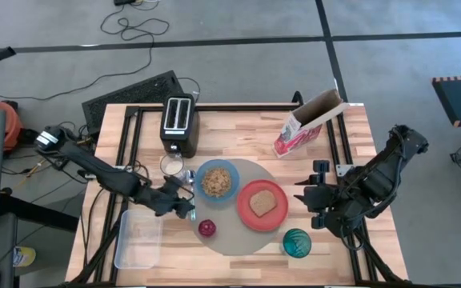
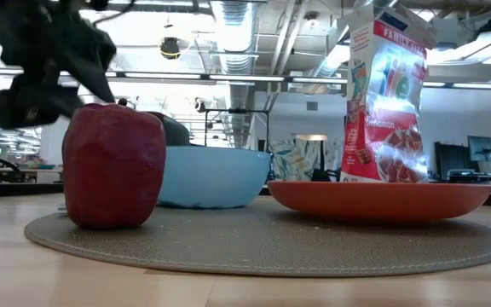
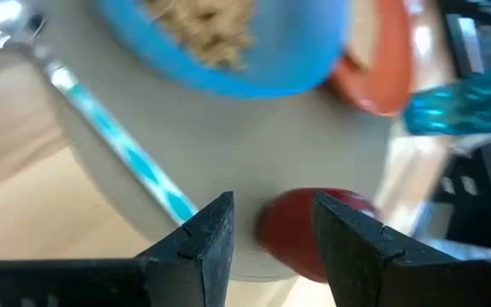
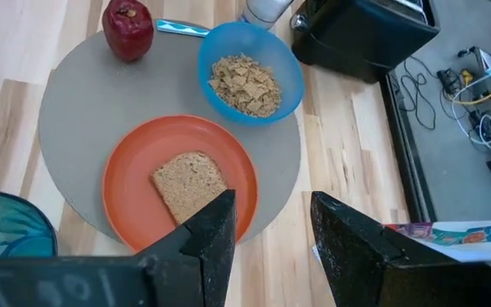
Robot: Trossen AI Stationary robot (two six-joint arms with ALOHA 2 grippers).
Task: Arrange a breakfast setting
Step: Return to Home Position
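One mat (image 1: pixel 230 234) bears one bowl (image 1: pixel 217 181), one plate (image 1: pixel 245 217) with one toast slice (image 1: pixel 263 203), one apple (image 1: pixel 207 228) and one spoon (image 3: pixel 126 152), one glass (image 1: pixel 298 242) sits beside it, one cereal box (image 2: pixel 386 102) reads "FAMILY", and the jaws of the left arm (image 1: pixel 110 176) and right arm (image 1: pixel 374 180) are spread, empty.

Wood table (image 1: pixel 238 128), seemingly woven mat (image 2: pixel 271 239), glossy apple (image 2: pixel 113 166)

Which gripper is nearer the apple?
Left. The left gripper hovers just beside the apple at the mat's edge; the right gripper sits across the mat, past the plate.
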